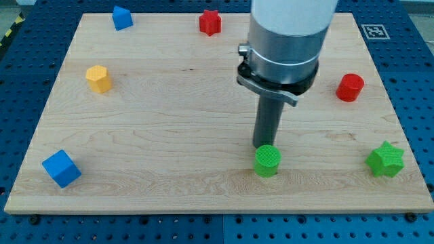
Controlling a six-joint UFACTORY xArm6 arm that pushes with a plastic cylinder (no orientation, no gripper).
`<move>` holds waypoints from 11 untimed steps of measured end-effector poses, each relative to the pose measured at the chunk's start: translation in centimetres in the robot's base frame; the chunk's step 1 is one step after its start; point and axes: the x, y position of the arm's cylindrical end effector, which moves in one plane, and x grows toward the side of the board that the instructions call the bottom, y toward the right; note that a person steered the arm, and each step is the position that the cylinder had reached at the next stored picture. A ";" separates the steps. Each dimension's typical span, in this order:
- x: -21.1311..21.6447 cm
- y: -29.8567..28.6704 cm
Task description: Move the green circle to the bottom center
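1. Green circle (267, 160) is sitting near the board's (169, 115) bottom edge, a little toward the view's right of centre.
2. We are resting our tip (263, 146) just above it, touching or nearly touching its top edge.
3. We are carrying no claw, only a rod, so nothing is grasping.
4. Green star (385, 160) is lying well apart, at the view's right.

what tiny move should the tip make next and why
Probably a short push toward the view's bottom and slightly left. My tip sits right at the top edge of the green circle, which lies a little right of centre and not yet at the board's bottom edge.
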 end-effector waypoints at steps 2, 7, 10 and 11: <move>2.3 3.2; 3.9 -1.7; -0.3 -3.0; -1.6 0.0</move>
